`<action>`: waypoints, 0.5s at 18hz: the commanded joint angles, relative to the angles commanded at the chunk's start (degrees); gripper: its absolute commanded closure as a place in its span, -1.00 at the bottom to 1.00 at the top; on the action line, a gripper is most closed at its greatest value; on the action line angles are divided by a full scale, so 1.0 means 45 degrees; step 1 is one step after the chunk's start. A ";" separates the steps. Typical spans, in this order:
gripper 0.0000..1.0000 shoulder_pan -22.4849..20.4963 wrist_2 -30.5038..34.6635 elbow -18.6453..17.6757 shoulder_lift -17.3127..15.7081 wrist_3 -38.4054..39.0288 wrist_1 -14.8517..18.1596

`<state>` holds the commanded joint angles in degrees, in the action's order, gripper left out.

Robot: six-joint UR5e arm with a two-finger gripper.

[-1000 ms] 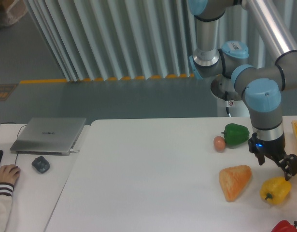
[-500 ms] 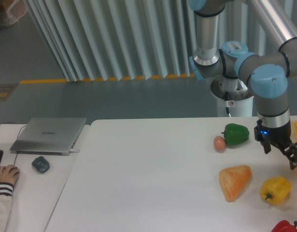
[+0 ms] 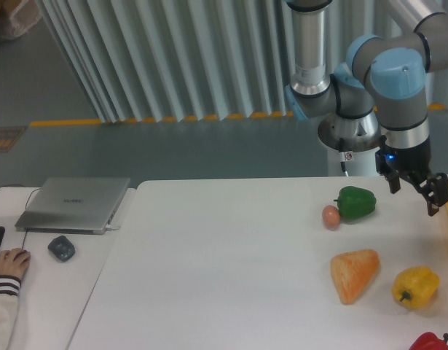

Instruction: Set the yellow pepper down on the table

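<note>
Tool spread and empty, well above yellow pepper on table; no legible writing.

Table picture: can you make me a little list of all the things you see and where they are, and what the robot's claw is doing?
yellow pepper: lying on the table, near its right edge, not held
orange wedge: just left of the yellow pepper
green pepper: farther back, with a small brownish egg-shaped thing at its left side
red pepper: bottom right corner, partly cut off
gripper: open, empty, raised above the table to the right of the green pepper
</note>
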<state>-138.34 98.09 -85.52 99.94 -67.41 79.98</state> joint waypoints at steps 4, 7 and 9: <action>-1.00 0.0040 -0.0487 0.0000 -0.0157 0.0000 0.0137; -1.00 0.0059 -0.0801 -0.0020 -0.0176 0.0000 0.0137; -1.00 0.0117 -0.0801 -0.0020 -0.0177 0.0020 0.0137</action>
